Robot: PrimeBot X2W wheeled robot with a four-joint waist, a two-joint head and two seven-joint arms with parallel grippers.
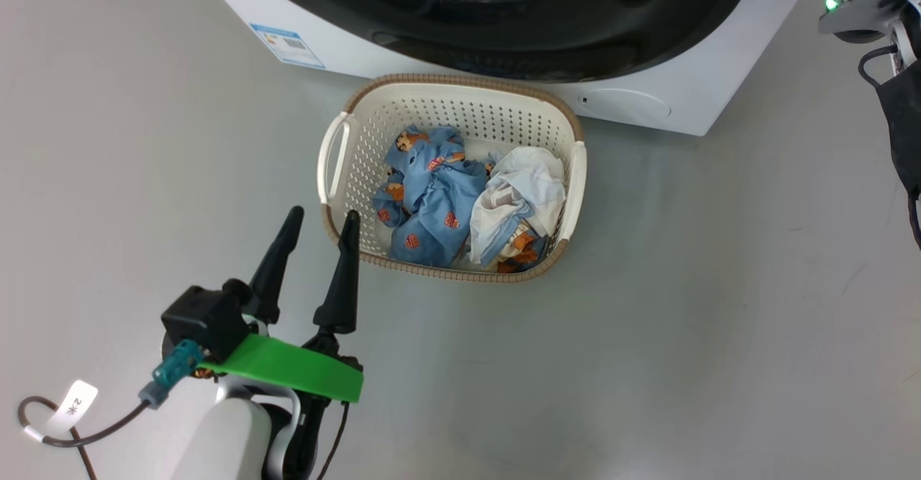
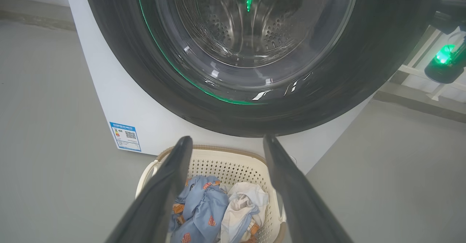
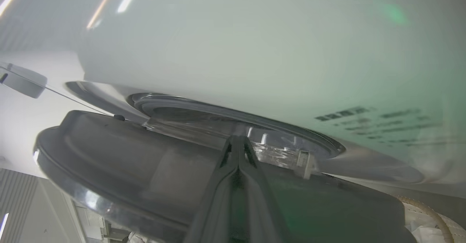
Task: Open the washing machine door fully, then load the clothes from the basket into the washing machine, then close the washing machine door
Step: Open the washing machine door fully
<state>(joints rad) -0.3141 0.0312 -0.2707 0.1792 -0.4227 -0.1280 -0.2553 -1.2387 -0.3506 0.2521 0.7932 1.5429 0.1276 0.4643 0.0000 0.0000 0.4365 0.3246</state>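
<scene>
Fingers pressed together, the right gripper (image 3: pixel 237 141) sits at the rim of the washing machine door (image 3: pixel 109 163), mid-frame; it should hook behind and swing outward steadily. The left gripper (image 1: pixel 323 214) hovers spread wide, lower left.

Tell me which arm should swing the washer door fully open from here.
Right. The right gripper, fingers shut, is tucked at the rim of the washing machine door, which looks slightly ajar. The left gripper hangs open low beside the basket, away from the door.
</scene>
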